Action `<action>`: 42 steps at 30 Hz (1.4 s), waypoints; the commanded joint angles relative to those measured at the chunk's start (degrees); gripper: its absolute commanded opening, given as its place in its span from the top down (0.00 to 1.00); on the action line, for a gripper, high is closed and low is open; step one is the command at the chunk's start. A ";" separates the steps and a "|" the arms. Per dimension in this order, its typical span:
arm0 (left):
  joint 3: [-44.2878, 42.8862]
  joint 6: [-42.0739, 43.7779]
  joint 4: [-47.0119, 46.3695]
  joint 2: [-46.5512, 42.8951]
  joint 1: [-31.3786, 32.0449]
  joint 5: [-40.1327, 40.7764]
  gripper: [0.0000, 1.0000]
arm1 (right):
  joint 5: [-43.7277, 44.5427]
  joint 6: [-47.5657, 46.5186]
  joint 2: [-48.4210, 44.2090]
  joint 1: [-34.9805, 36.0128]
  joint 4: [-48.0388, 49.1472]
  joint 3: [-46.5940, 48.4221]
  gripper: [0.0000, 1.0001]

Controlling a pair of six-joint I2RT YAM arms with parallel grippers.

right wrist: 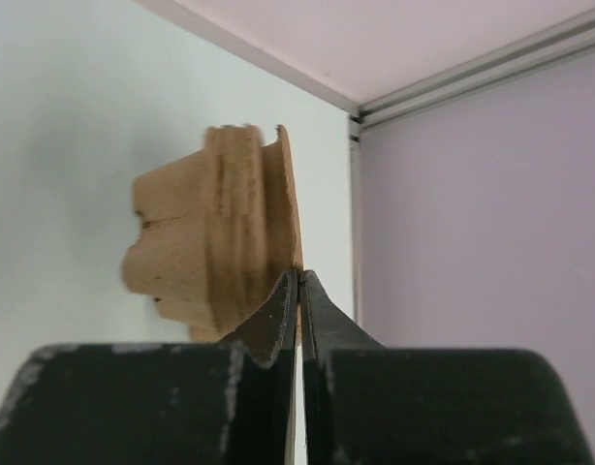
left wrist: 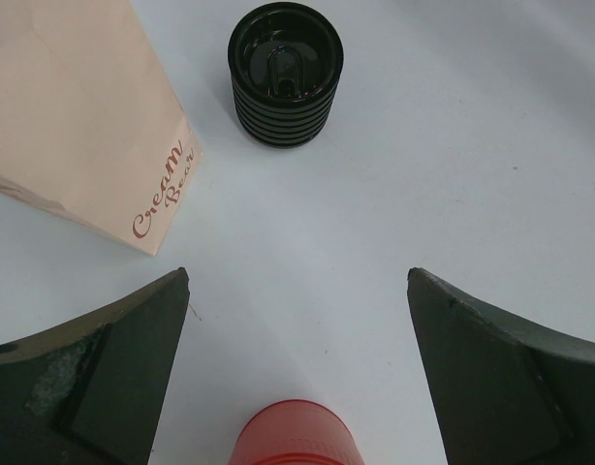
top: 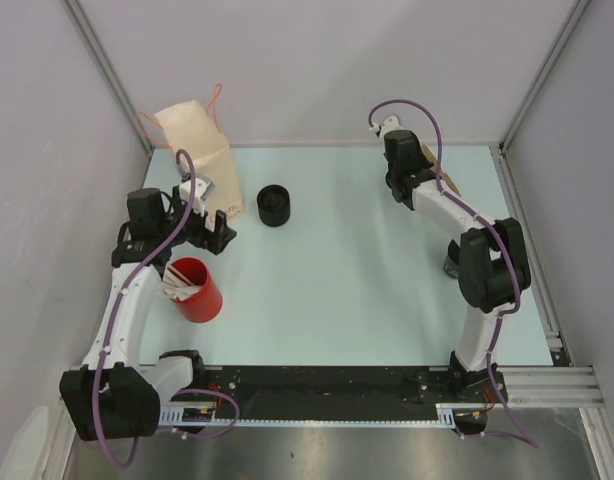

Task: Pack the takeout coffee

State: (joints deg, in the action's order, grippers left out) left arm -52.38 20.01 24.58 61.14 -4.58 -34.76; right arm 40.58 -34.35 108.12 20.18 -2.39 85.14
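Brown moulded pulp is pinched in the right gripper (right wrist: 299, 281), whose jaws are closed flat on the thin rim of the cup carrier (right wrist: 215, 232). The rim is the only part slim enough for such a narrow pinch, which probably explains the hold. It leaves the carrier tipped on edge, with its moulded pockets bulging off to one side. In the overhead view that arm is at the far right corner of the counter (top: 367, 270), well apart from the paper bag, so the carrier has a long way to travel before it is any use.

The left gripper (left wrist: 297, 281) has its jaws spread as wide as they go and nothing between them. It hangs well above bare counter, and the task's things are grouped around it:

- **Ahead:** the black cup (left wrist: 286, 73) stands upright with its lid on, in line with the gap between the jaws.
- **Ahead and left:** the paper bag (left wrist: 75, 116) sits with its printed side facing the wrist camera, close beside the cup but not touching it.
- **Just behind:** a red cup (top: 194, 288) holds pale sticks (top: 177, 290).

Open jaws aimed at the cup suggest a grasp is being prepared. Nothing is packed yet.
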 commanded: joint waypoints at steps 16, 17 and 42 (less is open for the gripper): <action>-0.44 1.00 -1.46 -0.76 -0.26 -1.36 0.01 | -5.67 7.58 0.96 1.17 -9.36 1.45 1.00; -0.36 1.00 -1.46 -0.68 -0.25 -1.45 0.01 | -4.12 6.41 0.26 1.87 -6.43 -0.22 1.00; -0.27 1.17 -1.55 -0.94 -0.43 -1.18 0.01 | -7.88 13.58 0.25 -2.34 -15.40 6.33 1.00</action>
State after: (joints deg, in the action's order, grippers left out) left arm -52.38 20.01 24.58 61.14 -4.62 -34.74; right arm 38.46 -30.39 107.90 20.53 -3.73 80.79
